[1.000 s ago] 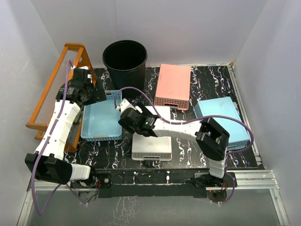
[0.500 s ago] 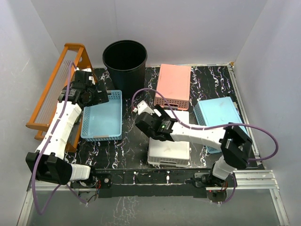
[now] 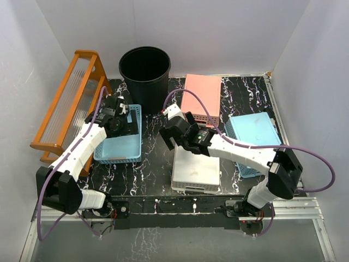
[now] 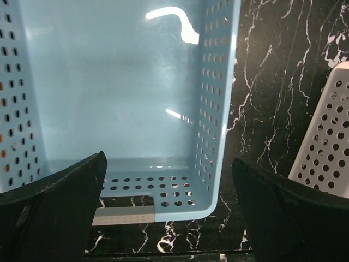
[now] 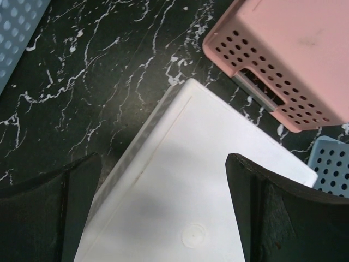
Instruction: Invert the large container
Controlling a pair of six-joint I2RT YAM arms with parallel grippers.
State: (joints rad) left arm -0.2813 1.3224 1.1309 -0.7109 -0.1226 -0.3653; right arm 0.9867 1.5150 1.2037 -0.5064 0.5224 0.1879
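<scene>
Status: not started, as far as I can judge. Bin [image 3: 144, 68] sits upright, mouth up, upper centre-left of the top view at the back edge of the counter [image 3: 158, 164]. Nothing touches it, and neither wrist view shows it. Left end effector [image 3: 128, 124] is released, jaws wide, nothing between them. It hangs over the blue basket [image 3: 136, 143] just below the bin in the frame, and its wrist view looks straight into that empty basket. Right end effector [image 3: 173, 131] is also released and empty, mid-frame over the top end of the white basket [image 3: 196, 169], which lies bottom-up. Its wrist view shows that basket's flat base plus a corner of the pink basket [image 3: 200, 98] at upper right. Both are near the bin but apart from it, the left one closer. Everything is left to do: reach the bin, grip the rim or wall, tip it over, set it mouth-down, let go. Bin looks bulky against the jaw span, so my guess is a rim pinch or a two-arm job.
</scene>
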